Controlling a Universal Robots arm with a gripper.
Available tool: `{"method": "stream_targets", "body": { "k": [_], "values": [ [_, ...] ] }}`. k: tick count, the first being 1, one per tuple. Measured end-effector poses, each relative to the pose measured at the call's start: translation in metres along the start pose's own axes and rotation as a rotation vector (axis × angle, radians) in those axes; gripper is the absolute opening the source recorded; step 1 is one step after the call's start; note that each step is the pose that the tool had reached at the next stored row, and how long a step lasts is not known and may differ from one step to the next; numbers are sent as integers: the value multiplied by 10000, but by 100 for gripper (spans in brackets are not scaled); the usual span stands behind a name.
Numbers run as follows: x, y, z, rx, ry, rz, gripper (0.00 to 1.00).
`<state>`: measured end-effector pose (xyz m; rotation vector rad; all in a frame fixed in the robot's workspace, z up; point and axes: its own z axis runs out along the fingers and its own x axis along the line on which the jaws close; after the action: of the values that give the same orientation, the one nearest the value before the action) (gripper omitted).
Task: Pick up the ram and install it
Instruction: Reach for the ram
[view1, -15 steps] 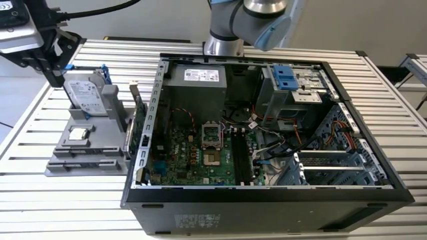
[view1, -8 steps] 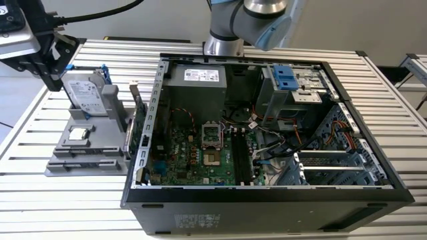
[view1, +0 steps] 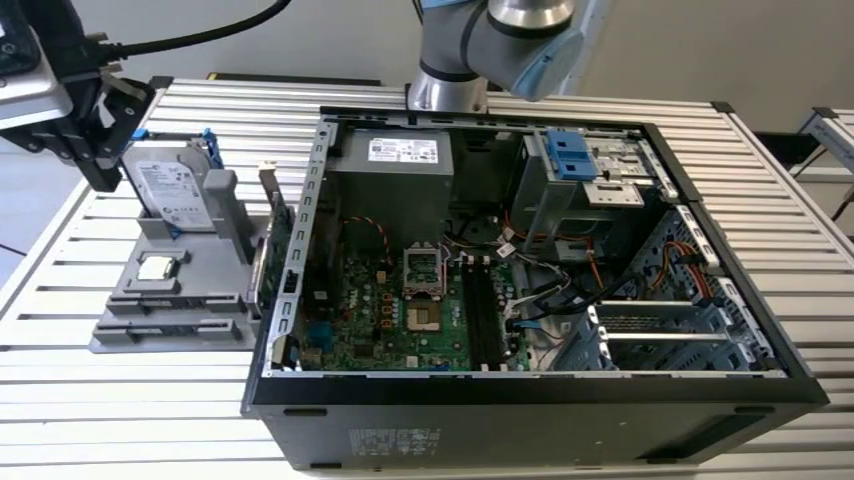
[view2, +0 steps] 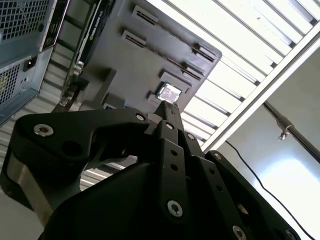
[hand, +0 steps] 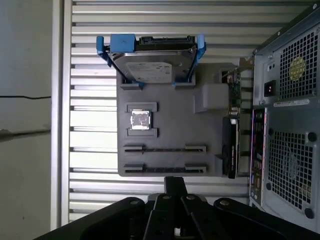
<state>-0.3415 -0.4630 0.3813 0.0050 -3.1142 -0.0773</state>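
My gripper hangs high at the exterior view's left, beside the grey holder and apart from it. In both wrist views its black fingers meet at one tip with nothing between them. The ram is hidden: the holder's two long slots show thin dark lines, and I cannot tell whether a stick sits in them. The motherboard's black slots lie inside the open computer case, well to the right of the gripper.
On the holder stand a silver hard drive in a blue frame and a small square silver chip. A green card stands on edge between holder and case. The slatted metal table ends just left of the holder.
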Motion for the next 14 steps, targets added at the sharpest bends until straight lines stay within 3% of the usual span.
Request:
{"method": "stream_targets", "body": {
  "k": [14],
  "values": [
    [0, -154, -3, 0, 0, -1, 0]
  ]
}}
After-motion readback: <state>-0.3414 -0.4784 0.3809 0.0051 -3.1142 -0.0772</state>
